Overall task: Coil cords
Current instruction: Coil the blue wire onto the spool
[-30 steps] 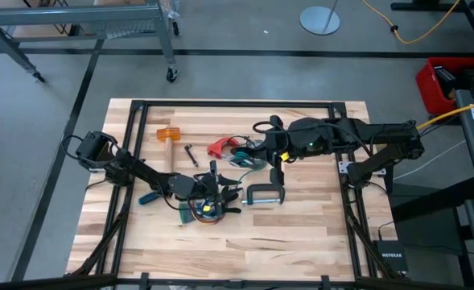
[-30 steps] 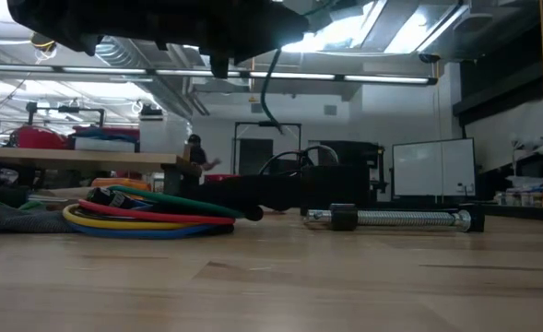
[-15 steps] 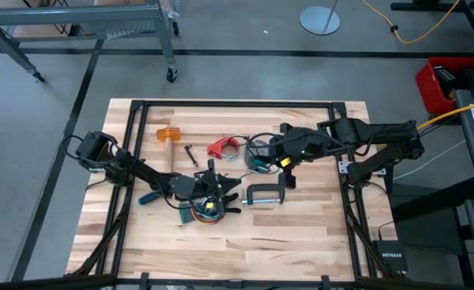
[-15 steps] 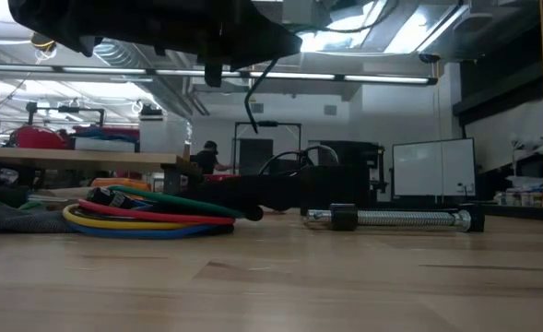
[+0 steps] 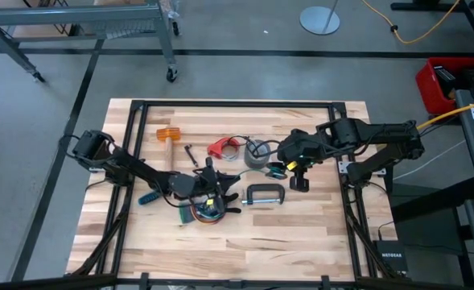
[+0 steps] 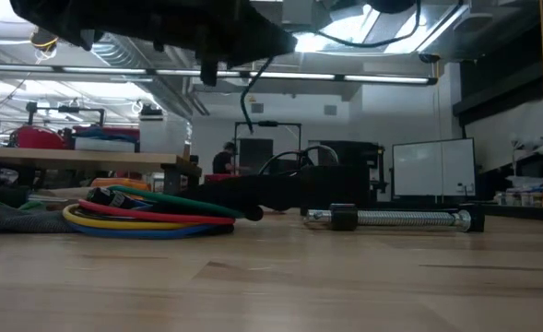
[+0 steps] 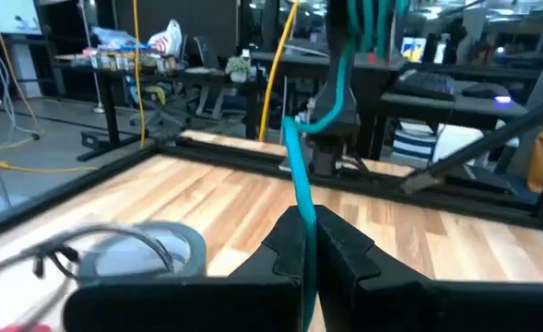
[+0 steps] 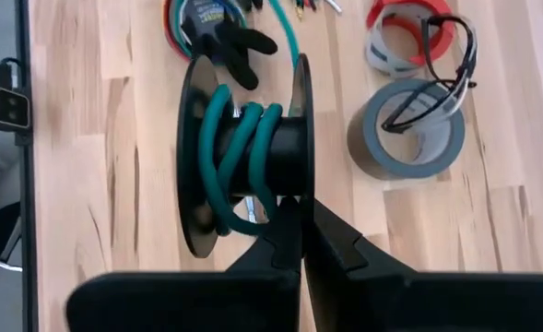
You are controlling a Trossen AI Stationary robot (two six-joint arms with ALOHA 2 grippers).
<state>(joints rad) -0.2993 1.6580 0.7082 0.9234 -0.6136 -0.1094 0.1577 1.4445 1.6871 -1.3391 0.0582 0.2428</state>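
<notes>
The right gripper (image 5: 299, 171) has pulled back toward the right side of the table, and it is carrying a black spool (image 8: 245, 152) with a teal cord (image 8: 239, 152) wrapped round its hub in three or four turns. A second ago that arm reached much farther left, over the roll of grey tape (image 5: 257, 153); now the tape sits uncovered. In the right wrist view the fingers are pinched together against the spool's edge, so the reel looks firmly held.

The left gripper (image 5: 207, 187) stays well above the table, near its middle, its fingers closed on the teal cord (image 7: 301, 184), which runs slack from there up toward the spool across the table. So one arm feeds, the other winds.

The multicoloured bundle (image 6: 147, 214) lies looped on the wood, right by the left gripper, apparently untouched. The C-clamp (image 5: 265, 194) rests just near of the cord's path.

My read: winding is well under way, with a fair stretch of cord left to take up.
</notes>
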